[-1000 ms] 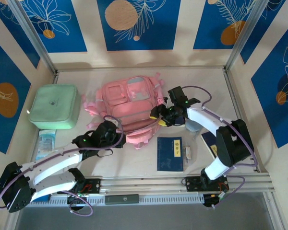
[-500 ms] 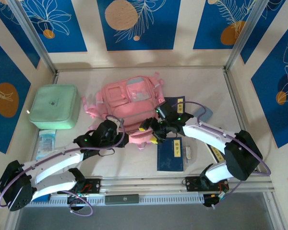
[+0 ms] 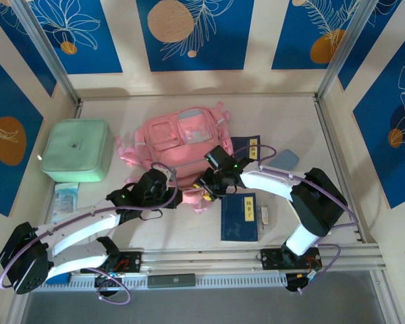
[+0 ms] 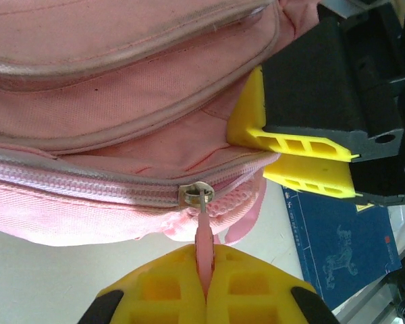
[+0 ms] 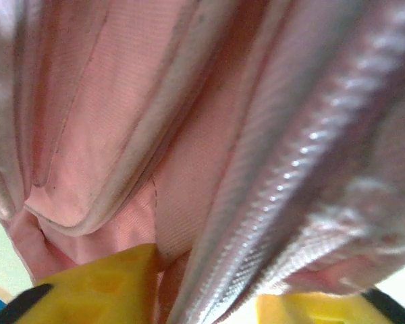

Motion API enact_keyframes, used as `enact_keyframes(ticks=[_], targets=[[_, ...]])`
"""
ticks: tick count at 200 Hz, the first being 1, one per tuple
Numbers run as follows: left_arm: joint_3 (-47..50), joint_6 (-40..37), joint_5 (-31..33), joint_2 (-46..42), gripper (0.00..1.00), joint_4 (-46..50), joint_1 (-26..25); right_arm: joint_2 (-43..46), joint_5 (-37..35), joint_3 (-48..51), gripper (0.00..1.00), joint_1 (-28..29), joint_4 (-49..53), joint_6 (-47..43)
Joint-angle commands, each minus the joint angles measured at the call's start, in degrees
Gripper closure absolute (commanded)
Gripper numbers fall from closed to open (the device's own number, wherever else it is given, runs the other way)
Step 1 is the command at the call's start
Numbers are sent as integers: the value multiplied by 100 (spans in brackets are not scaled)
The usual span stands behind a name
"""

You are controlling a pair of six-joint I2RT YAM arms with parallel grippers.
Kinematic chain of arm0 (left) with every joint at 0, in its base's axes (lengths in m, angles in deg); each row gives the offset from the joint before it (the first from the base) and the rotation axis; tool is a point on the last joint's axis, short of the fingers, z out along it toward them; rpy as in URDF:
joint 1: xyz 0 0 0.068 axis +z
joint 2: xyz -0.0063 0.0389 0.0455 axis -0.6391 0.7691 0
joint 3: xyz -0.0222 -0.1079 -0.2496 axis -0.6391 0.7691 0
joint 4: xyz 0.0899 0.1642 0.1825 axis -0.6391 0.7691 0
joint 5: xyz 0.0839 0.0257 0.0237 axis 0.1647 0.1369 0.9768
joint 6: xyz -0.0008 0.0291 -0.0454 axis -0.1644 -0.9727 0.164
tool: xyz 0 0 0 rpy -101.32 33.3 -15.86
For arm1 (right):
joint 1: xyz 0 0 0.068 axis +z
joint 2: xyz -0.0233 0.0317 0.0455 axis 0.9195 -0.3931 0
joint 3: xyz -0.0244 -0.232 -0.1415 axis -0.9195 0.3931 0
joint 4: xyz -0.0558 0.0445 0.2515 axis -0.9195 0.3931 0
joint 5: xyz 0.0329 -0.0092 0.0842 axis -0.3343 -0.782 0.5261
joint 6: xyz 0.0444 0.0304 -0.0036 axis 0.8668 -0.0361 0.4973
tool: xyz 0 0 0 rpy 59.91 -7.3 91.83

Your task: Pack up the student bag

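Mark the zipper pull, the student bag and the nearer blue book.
zipper pull (image 4: 203, 228): left wrist view, pink tab.
student bag (image 3: 165, 135): top external view, front pocket.
nearer blue book (image 3: 239, 217): top external view, cover centre.

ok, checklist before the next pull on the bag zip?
1. Left claw shut on the zipper pull tab: ok.
2. Tab runs straight from the slider into the claw: ok.
3. Student bag fabric sits between the jaws of the right claw: ok.
4. Right claw grip firm: cannot tell.
5. Zip open wide enough for packing: cannot tell.
6. Blue book packed: not ok, it lies outside the bag.
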Motion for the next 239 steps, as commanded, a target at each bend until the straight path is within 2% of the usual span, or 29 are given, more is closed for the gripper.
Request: enact_keyframes(ticks=[1, 19, 55, 94, 117, 125, 132, 156, 173, 193, 217, 239], targets=[[-90, -136, -5, -222, 100, -79, -55, 4, -421, -171, 78, -205, 213, -586], [-75, -153, 363, -367, 100, 266, -48, 53, -381, -299, 87, -437, 473, -1146], [-87, -365, 777, -665, 100, 897, 181, 160, -366, -750, 96, -1145, 1297, -2402], [-106, -533, 360, -366, 100, 1084, 912, 365, -247, -876, 97, -1968, 1576, -3147], [-102, -451, 305, -211, 100, 819, 1117, 421, -162, -844, 95, -2075, 1600, -3186], [-85, -415, 175, -167, 100, 588, 1115, 466, -48, -788, 92, -2005, 1499, -3143], [-60, -371, -5, -122, 100, 350, 1121, 500, 6, -763, 84, -1909, 1440, -3107], [-17, -202, -344, 69, 100, -93, 1116, 687, 85, -752, 53, -1706, 1565, -2744], [-21, -172, -425, 175, 100, -169, 1111, 967, 163, -544, 37, -1435, 1522, -2288], [-17, -171, -558, 235, 100, -245, 1105, 1193, 323, -395, 26, -1028, 1767, -1502], [10, -155, -629, 253, 100, -346, 1100, 1430, 202, 13, 11, -483, 1206, -646], [61, -147, -619, 265, 100, -414, 1090, 1095, 105, -74, 8, -177, 907, -168]])
